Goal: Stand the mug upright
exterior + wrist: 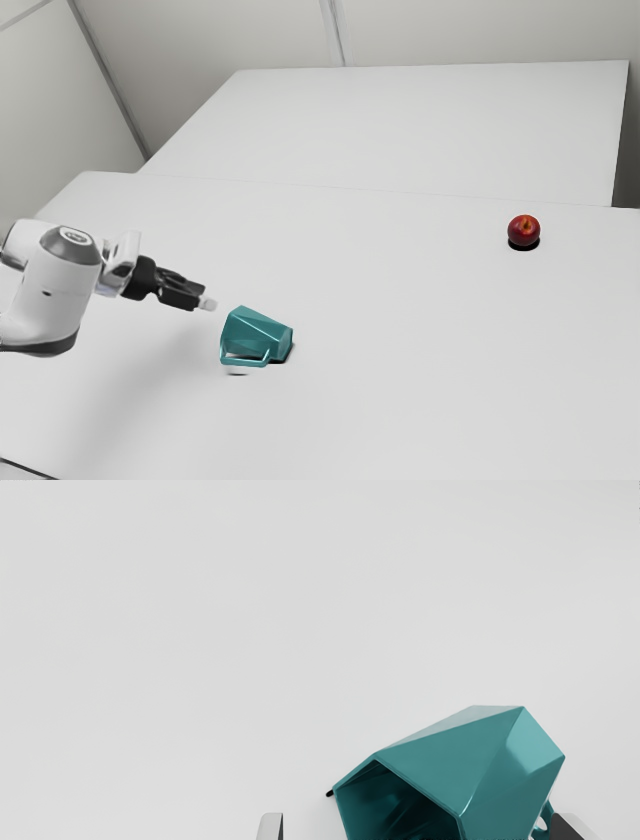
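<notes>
At the exterior view's left, our arm (55, 290) reaches in over the white table (400, 410), and at its end our gripper (207, 304) hangs above the surface, just short of the mug. Its fingers stand wide apart, as the wrist view shows, and we have hold of nothing.

Next along, near the fingertips, the teal mug (258, 332) lies on its side on the table. Its mouth (400, 805) is turned toward our gripper, its base toward the exterior view's right, and its handle (245, 363) juts out on the side nearer that view's camera.

We judge the step in hand to be getting a grip on the mug. For that we need to come lower and line up so that its body or a wall sits squarely between the fingers, clear of the handle, then close, lift a little and tip it until the base faces down. The slanted facets could let it roll or slip if we pinch off-centre.

Well apart, toward the exterior view's right, a red apple (523, 230) rests out of our way.
</notes>
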Tool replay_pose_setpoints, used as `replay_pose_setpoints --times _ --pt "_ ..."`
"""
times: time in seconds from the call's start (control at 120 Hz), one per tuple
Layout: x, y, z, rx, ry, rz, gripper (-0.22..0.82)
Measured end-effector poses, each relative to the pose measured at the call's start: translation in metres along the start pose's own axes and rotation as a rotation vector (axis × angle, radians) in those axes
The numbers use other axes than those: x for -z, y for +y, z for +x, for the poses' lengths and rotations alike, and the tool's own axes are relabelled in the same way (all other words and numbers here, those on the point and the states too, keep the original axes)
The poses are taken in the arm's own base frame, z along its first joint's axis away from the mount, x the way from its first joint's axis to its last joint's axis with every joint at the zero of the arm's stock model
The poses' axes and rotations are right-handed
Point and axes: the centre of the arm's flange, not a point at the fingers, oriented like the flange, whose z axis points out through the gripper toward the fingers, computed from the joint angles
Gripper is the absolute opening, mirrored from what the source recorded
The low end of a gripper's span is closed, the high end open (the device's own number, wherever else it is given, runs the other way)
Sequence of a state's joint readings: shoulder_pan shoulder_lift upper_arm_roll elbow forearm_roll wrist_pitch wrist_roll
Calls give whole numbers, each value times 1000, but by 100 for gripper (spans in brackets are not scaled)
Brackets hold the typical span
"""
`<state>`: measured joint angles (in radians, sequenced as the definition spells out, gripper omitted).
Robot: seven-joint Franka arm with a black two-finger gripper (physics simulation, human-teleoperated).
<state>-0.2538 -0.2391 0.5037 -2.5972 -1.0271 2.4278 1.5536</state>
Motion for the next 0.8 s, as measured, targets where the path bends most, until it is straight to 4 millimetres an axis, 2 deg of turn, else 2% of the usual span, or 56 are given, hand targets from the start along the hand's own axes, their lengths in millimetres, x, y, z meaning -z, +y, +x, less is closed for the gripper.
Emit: replay_pose_setpoints --times 0.192,0.433,0.567,0.8 --pt "-22 7 -4 -108 -24 -7 58" --pt "-28 18 -32 -158 -29 -12 57" --pt "-34 24 -33 -201 -30 -20 57" --pt "-55 39 -28 -253 -33 -43 57"
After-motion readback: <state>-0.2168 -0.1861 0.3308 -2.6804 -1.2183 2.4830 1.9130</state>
